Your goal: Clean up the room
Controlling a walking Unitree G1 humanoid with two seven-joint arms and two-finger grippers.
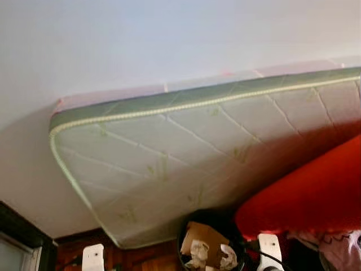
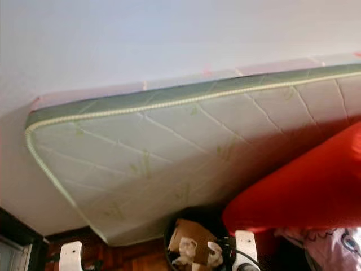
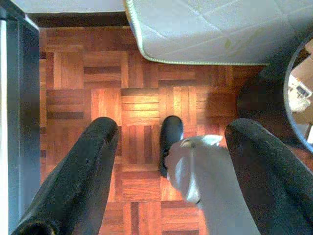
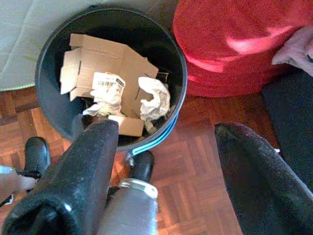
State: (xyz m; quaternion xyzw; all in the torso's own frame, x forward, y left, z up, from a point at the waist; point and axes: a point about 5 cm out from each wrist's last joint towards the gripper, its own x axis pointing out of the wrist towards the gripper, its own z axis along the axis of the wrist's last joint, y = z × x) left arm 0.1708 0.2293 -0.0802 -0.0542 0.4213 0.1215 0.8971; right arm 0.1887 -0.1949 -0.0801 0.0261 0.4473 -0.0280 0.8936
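Quilted white mattress with green piping [image 1: 203, 158] leans against pale wall [image 1: 141, 39], fills centre of head view. Round black waste bin [image 4: 54, 122] at bottom centre, holds flattened brown cardboard [image 4: 115, 63] and crumpled white paper [image 4: 154, 100]. Red rounded cushion [image 1: 316, 192] at lower right, touching bin's side. Left gripper [image 3: 171, 161] fingers spread apart, empty, over parquet floor [image 3: 142, 105]. Right gripper [image 4: 166, 166] fingers spread, empty, above bin's rim.

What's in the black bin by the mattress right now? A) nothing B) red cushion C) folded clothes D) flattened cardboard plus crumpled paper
D. The right wrist view looks into the black bin, which holds a flattened cardboard box with crumpled paper on it; the open right gripper hangs above with nothing between its fingers.
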